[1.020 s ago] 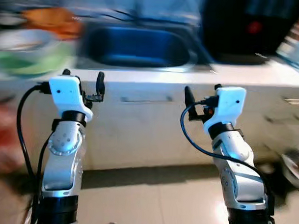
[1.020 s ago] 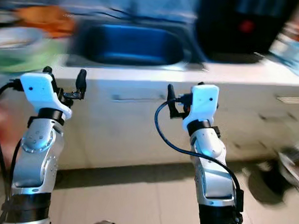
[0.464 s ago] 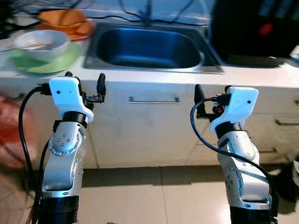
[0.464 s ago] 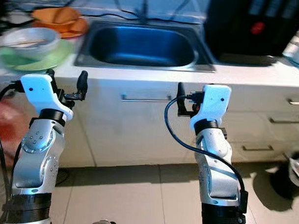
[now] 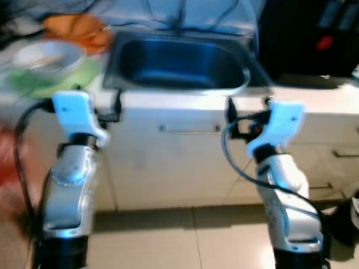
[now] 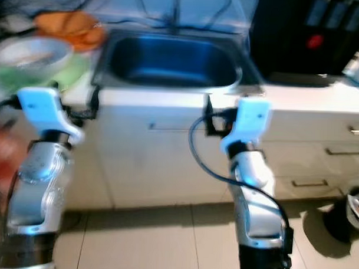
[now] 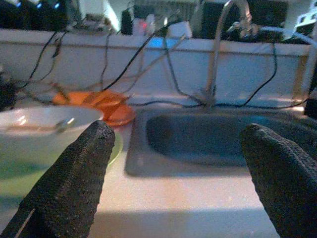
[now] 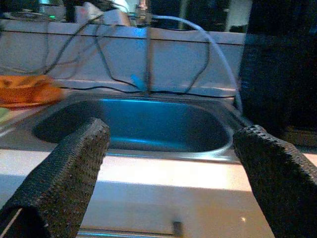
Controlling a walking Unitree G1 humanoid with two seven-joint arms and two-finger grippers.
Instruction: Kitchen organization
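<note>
A steel sink is set in a white counter straight ahead, with a faucet behind it. To its left a white bowl holding a utensil sits on a green plate, and orange dishes stand behind them. Both arms are raised in front of the counter edge. My left gripper is open and holds nothing, level with the sink's left corner. My right gripper is also open and holds nothing, level with the sink's right corner.
A large black appliance stands on the counter right of the sink. Cabinet fronts with metal handles run below the counter. A dark object sits on the tiled floor at the right. A blurred red shape is at the left.
The whole picture has shifted and blurred, so the camera moved; the counter now sits slightly lower and nearer. Both arms keep the same raised pose with fingers open.
</note>
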